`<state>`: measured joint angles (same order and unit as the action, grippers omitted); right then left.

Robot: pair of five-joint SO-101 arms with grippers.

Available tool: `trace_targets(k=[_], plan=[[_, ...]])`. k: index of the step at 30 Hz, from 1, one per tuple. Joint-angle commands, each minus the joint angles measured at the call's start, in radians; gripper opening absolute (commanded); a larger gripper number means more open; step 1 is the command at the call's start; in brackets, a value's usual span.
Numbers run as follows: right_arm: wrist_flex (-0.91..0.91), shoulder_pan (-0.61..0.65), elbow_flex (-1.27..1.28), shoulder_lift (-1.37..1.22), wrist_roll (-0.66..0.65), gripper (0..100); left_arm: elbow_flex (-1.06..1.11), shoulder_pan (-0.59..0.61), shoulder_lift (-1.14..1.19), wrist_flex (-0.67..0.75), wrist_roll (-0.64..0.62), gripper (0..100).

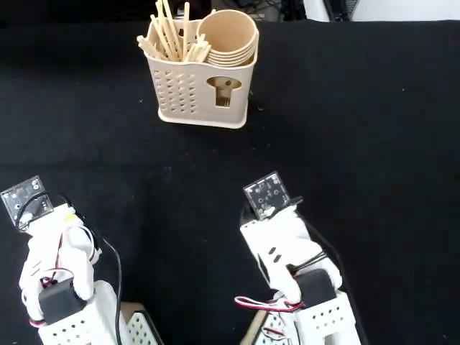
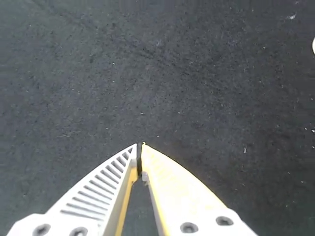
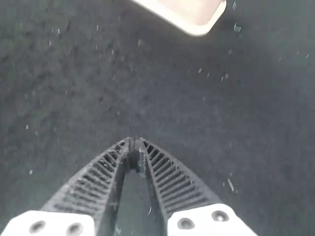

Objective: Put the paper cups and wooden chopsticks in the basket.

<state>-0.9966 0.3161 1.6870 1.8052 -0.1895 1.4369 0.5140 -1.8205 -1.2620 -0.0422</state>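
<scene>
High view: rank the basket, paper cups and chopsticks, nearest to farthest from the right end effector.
1. Basket, front wall facing the right end effector.
2. Paper cups, right compartment.
3. Chopsticks, left compartment, farthest.

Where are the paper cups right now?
In the high view, the paper cups sit stacked in the right-hand compartment of the basket at the far side of the table, beside the wooden chopsticks in its left compartment.
</scene>
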Motion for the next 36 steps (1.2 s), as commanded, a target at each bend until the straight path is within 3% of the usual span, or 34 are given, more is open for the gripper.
trace_targets(k=[1,4,7,17,20,25,31,36], plan=[[-0.034,-0.006,-0.002,0.067,0.012,1.4,-0.016,-0.131,-0.006,0.017,-0.005,3],[-0.031,-0.006,-0.002,0.068,0.094,1.5,0.090,-0.334,-0.005,0.083,-0.003,3],[-0.034,-0.006,-0.002,0.068,0.110,1.5,0.177,-0.441,-0.005,0.175,0.000,3],[-0.209,-0.012,-0.002,0.068,0.115,1.4,0.262,-0.444,-0.003,0.224,0.000,3],[-0.230,-0.012,-0.002,0.068,0.123,1.4,0.262,-0.444,-0.003,0.190,0.000,3],[-0.241,-0.012,-0.002,0.061,0.299,1.5,0.262,-0.443,-0.003,0.114,0.000,3],[-0.296,-0.012,-0.002,0.067,0.307,1.4,0.262,-0.446,-0.003,-0.020,0.000,3],[-0.296,-0.012,-0.002,0.067,0.307,1.4,0.262,-0.444,-0.003,-0.014,0.000,3]])
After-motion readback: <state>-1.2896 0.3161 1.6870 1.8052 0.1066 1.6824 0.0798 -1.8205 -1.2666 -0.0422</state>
